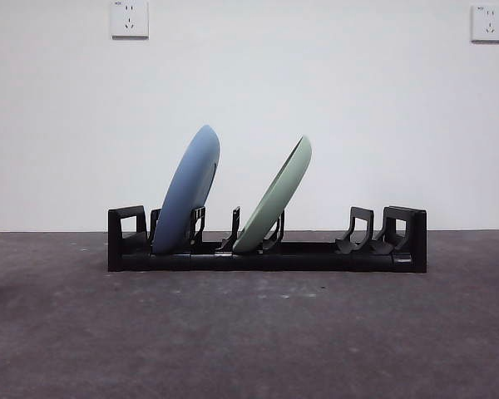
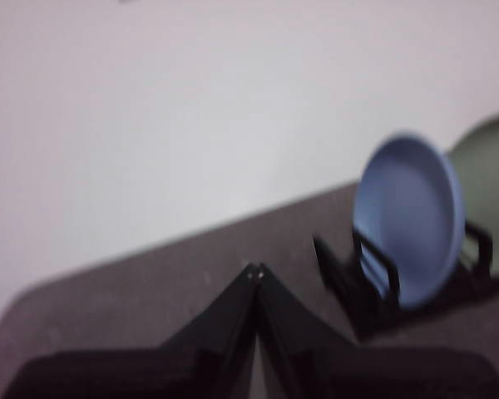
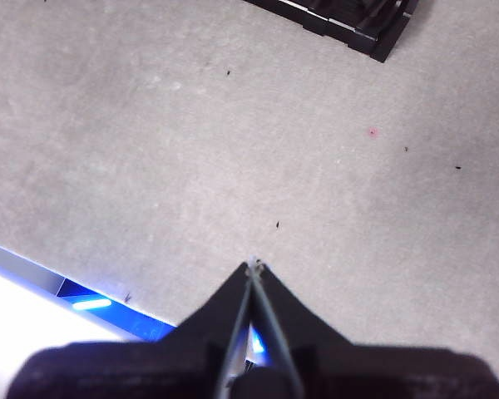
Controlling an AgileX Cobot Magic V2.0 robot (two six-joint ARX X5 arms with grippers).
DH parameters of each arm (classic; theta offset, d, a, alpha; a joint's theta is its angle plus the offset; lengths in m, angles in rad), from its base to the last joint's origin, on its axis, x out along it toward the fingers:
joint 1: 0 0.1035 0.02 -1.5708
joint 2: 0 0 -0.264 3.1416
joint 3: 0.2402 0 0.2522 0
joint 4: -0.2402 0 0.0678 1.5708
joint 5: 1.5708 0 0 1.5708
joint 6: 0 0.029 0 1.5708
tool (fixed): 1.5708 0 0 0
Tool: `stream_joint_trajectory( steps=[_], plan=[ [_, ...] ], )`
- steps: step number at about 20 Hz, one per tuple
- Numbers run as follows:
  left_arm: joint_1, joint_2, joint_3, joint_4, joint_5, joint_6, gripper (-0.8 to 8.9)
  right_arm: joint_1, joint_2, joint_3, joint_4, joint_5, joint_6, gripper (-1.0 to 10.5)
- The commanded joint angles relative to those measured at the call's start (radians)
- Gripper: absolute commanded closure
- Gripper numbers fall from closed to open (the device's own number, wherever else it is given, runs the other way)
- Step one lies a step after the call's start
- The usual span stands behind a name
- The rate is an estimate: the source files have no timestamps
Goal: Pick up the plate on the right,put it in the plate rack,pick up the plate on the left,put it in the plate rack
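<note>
The black plate rack (image 1: pixel 316 253) stands across the middle of the table in the front view. A blue plate (image 1: pixel 187 191) leans in its left slots and a pale green plate (image 1: pixel 274 195) leans in a slot just right of it. The left wrist view shows the blue plate (image 2: pixel 407 218) and green plate (image 2: pixel 492 179) in the rack (image 2: pixel 358 283), with my left gripper (image 2: pixel 254 270) shut and empty, well away from them. My right gripper (image 3: pixel 253 266) is shut and empty over bare table, with one end of the rack (image 3: pixel 358 21) far from its tips. Neither arm shows in the front view.
Grey table surface (image 1: pixel 249 332) runs in front of the rack. A white wall with two sockets (image 1: pixel 129 18) stands behind. The table's edge with a blue glow (image 3: pixel 91 303) lies near my right gripper.
</note>
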State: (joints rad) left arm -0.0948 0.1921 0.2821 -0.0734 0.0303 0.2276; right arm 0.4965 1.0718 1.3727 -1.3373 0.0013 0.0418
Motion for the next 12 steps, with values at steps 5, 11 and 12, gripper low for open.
stream_joint_trajectory(
  steps=[5, 11, 12],
  plan=[
    [0.021, -0.135, -0.214, 0.012, -0.008, -0.09, 8.16, 0.001, -0.001, -0.005, 0.006, 0.004, 0.01, 9.4],
    [0.046, -0.188, -0.274, -0.082, -0.004, -0.154, 8.16, 0.001, -0.001, -0.005, 0.006, 0.004, 0.01, 9.4],
    [0.046, -0.188, -0.274, -0.099, -0.004, -0.158, 8.16, 0.0, -0.001, -0.005, 0.006, 0.004, 0.01, 9.4]
  ],
)
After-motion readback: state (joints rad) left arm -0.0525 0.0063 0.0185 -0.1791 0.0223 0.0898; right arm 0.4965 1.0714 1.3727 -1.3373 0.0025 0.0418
